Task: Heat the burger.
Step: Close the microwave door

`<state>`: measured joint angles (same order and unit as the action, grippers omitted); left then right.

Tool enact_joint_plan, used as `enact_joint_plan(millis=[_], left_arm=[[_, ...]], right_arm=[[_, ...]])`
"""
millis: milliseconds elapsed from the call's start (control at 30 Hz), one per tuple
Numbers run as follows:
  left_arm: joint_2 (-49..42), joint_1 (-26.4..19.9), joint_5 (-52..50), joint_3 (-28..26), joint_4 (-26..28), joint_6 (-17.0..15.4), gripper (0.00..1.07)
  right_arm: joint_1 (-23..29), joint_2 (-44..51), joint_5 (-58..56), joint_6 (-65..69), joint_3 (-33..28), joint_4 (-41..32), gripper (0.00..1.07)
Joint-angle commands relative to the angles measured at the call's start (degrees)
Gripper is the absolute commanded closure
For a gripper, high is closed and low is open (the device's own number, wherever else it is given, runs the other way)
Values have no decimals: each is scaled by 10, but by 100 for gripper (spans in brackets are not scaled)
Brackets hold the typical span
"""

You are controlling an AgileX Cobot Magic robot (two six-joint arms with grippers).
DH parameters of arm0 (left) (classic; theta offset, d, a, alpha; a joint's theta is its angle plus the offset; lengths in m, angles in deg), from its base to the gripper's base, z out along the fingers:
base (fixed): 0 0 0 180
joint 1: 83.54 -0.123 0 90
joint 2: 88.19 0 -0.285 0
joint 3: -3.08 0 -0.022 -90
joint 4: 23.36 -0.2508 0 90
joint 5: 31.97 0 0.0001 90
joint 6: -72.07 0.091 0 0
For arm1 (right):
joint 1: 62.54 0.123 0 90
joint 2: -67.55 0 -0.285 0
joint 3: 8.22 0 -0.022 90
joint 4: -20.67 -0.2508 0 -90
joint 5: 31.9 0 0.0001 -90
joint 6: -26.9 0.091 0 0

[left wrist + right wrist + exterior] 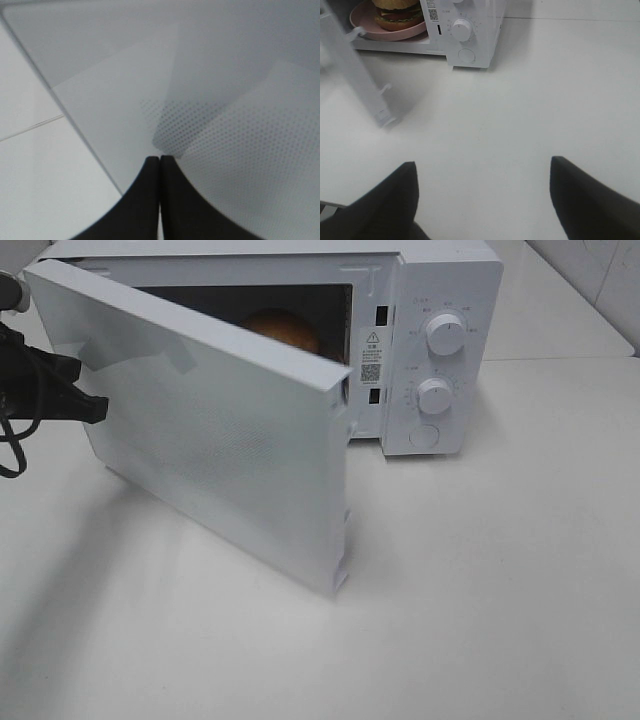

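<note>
- The left gripper (160, 158) had its two dark fingers pressed together, with nothing between them, and the tips sat at the outer face of the microwave door (220, 440), seemingly touching it near the hinge-side edge.
- The right gripper (482, 163) was spread wide and empty, hanging over the bare white table (470, 600) in front of the oven and well apart from it. It did not show in the high view.
- The door stood partly open, swung out at an angle toward the front, its dotted window panel facing the left arm.
- Behind the door the white microwave (440, 290) stood at the back of the table, with two round dials (444, 334) one above the other and a round button (424, 436) under them on its right-hand panel.
- The burger (395, 12) was inside the oven cavity on a pink plate (395, 34). From above, only the golden top of its bun showed over the door's upper edge.
</note>
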<state>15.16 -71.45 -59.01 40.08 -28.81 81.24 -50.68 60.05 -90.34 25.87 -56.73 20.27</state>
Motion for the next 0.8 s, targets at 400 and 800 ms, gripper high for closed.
enact_joint_plan(millis=[400,800], left_arm=[[65,9,-21,-87,-36,-12,106],[109,81,-17,-166,-37,-12,106]], right_arm=[[-2,15,9,-6,-1,-3,38],[-2,15,9,-6,-1,-3,38]])
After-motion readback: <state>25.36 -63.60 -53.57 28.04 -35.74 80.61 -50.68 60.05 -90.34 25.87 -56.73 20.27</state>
